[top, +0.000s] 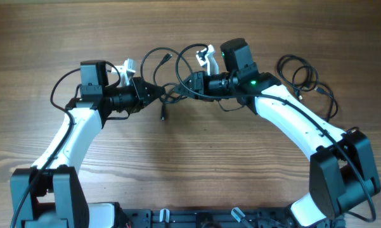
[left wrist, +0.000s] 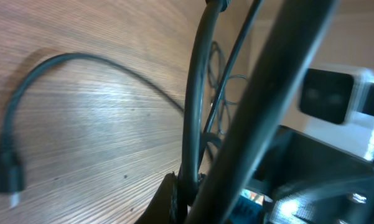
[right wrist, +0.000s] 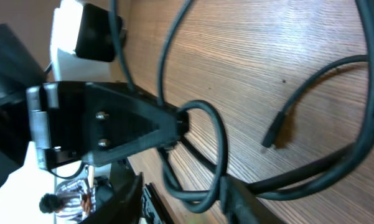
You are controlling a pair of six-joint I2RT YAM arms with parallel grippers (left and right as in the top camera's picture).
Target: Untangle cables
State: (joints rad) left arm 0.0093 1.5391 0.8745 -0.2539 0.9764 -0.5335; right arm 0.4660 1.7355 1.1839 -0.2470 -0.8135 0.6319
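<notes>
A knot of thin black cables (top: 171,92) hangs between my two grippers above the middle of the table. One plug end (top: 163,117) dangles below the knot, and another loop (top: 153,58) arcs up behind it. My left gripper (top: 157,92) is shut on a cable strand (left wrist: 193,118), which runs up from its jaws (left wrist: 190,199). My right gripper (top: 182,87) faces it from the right. Its fingers (right wrist: 183,183) stand apart, with a cable loop (right wrist: 218,143) passing between them and lying against the right finger (right wrist: 249,205). A plug (right wrist: 274,134) hangs free over the wood.
A separate coil of black cable (top: 307,79) lies at the back right, beside my right arm. A loose cable end with its plug (left wrist: 6,174) hangs above the wooden table (top: 190,164). The arms' bases stand at the front edge.
</notes>
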